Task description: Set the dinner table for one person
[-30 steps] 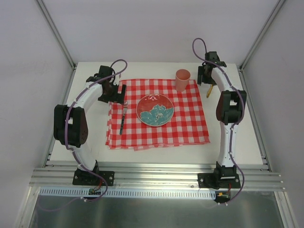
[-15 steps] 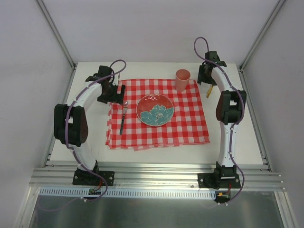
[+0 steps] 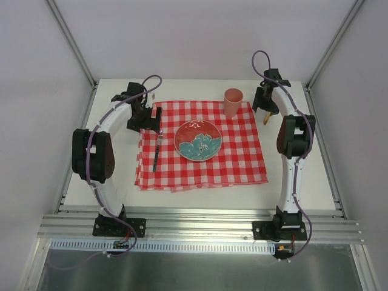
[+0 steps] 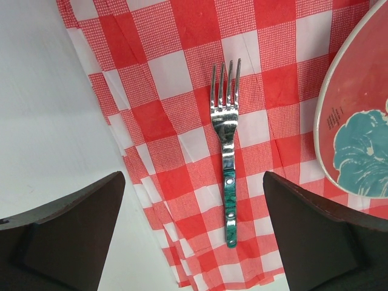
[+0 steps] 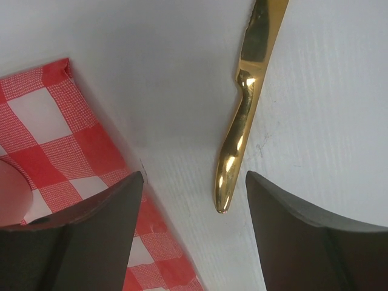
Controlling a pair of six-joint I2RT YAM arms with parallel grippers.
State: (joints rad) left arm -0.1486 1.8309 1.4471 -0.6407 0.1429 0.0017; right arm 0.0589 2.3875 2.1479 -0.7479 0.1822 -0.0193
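Across the middle of the top view, the dinner table (image 3: 194,90) spreads white between its grey rails, and nothing resting on it has moved over the last second. Only the arms have shifted. The left gripper (image 3: 150,118) has edged slightly toward the upper left corner of the checked cloth (image 3: 242,157). The right gripper (image 3: 267,103) has drifted a touch downward, over bare tabletop beyond the cloth's upper right corner.

I take this to mean the left side is done and the right arm is lining up for the last piece.

The plate (image 3: 198,140) sits at the cloth's centre, and the pink cup (image 3: 233,102) stands at its upper right. The fork (image 3: 157,151) lies lengthwise just left of the plate.

In the left wrist view the fork (image 4: 228,182) lies flat on the cloth, tines toward the top of the frame. The dark fingers (image 4: 66,236) are spread wide at the lower corners, well clear of it and gripping nothing.

The gold knife (image 3: 267,116) remains off the cloth, on the table at upper right. In the right wrist view the knife (image 5: 242,109) runs from the top edge down to a point between the parted fingers (image 5: 303,236). It lies nearer the right-hand finger, its end level with the tips, and no contact is visible. Those fingers are released too, and the checked cloth shows under the left-hand one, the table surface under the other.
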